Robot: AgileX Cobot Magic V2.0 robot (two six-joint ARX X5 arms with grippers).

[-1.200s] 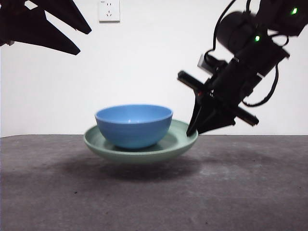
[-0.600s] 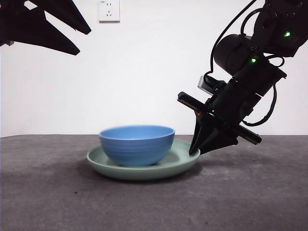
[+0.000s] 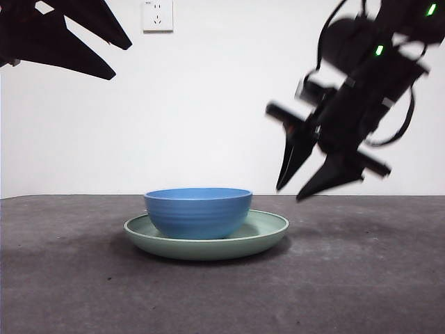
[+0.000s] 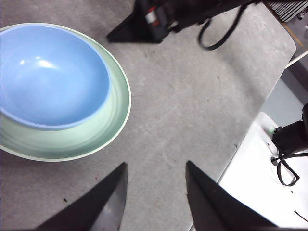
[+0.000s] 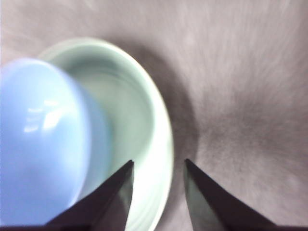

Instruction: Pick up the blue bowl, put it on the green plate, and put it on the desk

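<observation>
The blue bowl (image 3: 198, 212) sits in the green plate (image 3: 268, 233), and the plate rests flat on the dark grey desk (image 3: 361, 278). My right gripper (image 3: 293, 193) is open and empty, lifted above and to the right of the plate's rim, blurred by motion. In the right wrist view its jaws hang over the plate's rim (image 5: 161, 144) with the bowl (image 5: 38, 144) beside. My left gripper (image 4: 156, 183) is open and empty, high at the upper left of the front view (image 3: 119, 59). The left wrist view shows the bowl (image 4: 48, 77) in the plate (image 4: 113, 115).
A white wall with a socket (image 3: 157, 14) stands behind the desk. The left wrist view shows the desk's edge and a white surface with a black cable (image 4: 284, 168) beyond it.
The plate with the bowl came down onto the desk. My right gripper let go of the plate's rim, opened and rose up to the right. The left arm has not moved.
</observation>
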